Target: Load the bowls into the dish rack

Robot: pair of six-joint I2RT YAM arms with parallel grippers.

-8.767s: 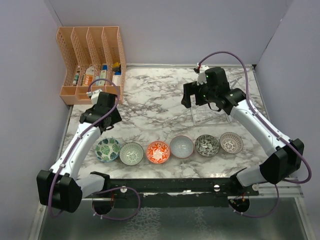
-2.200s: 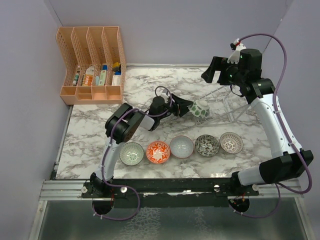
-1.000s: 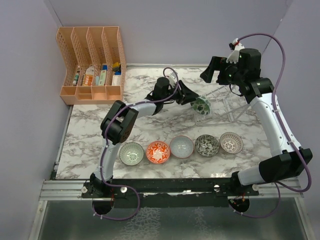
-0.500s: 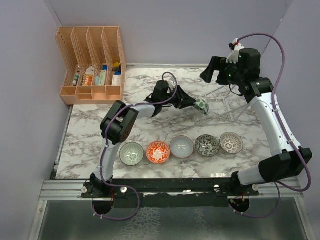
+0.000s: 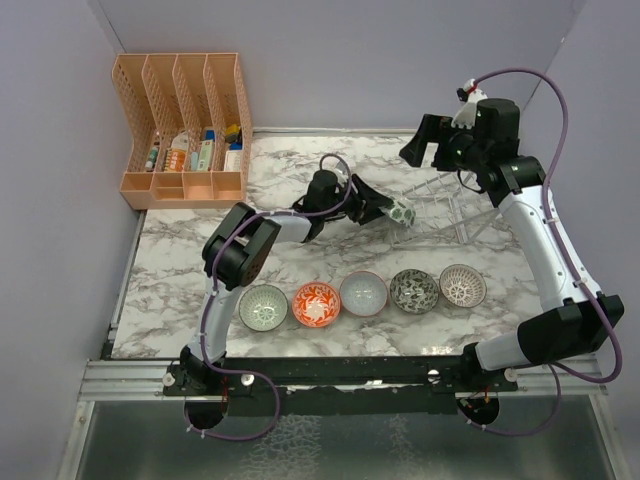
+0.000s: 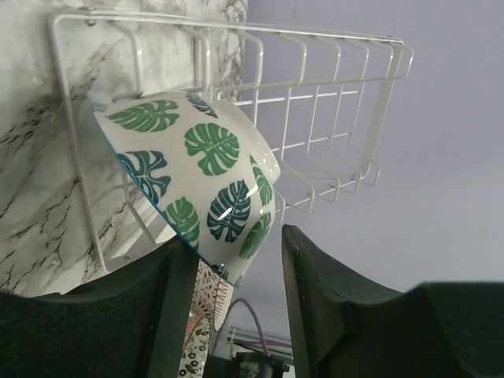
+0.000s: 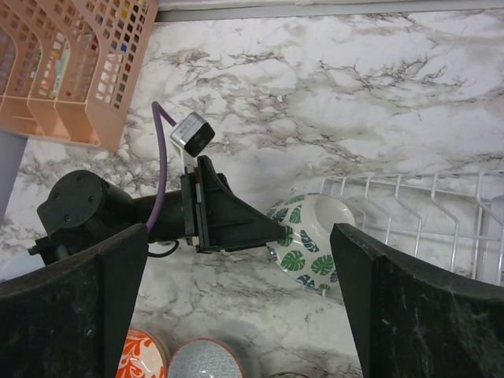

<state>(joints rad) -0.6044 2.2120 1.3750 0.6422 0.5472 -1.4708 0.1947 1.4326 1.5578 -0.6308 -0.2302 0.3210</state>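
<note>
The green-leaf bowl (image 5: 403, 212) stands on edge at the left end of the dish rack (image 5: 447, 212), a pale rack of thin ribs. In the left wrist view the bowl (image 6: 197, 173) leans on the rack's ribs (image 6: 315, 102). My left gripper (image 5: 383, 210) is right beside it, its jaws open around the bowl's lower rim with a gap on one side. My right gripper (image 5: 432, 143) is open and empty, high above the rack's far left corner. Pale green (image 5: 263, 307), red-orange (image 5: 316, 304), blue-grey (image 5: 363, 294), dark speckled (image 5: 414, 290) and lattice (image 5: 462, 285) bowls sit in a row.
An orange file organizer (image 5: 185, 130) with small items stands at the back left corner. Grey walls close in the table on three sides. My left arm stretches across the middle of the marble table, behind the row of bowls.
My left gripper carried the green-leaf bowl from the row to the rack's left end, set it on edge there and opened its jaws. The right arm has stayed raised.
</note>
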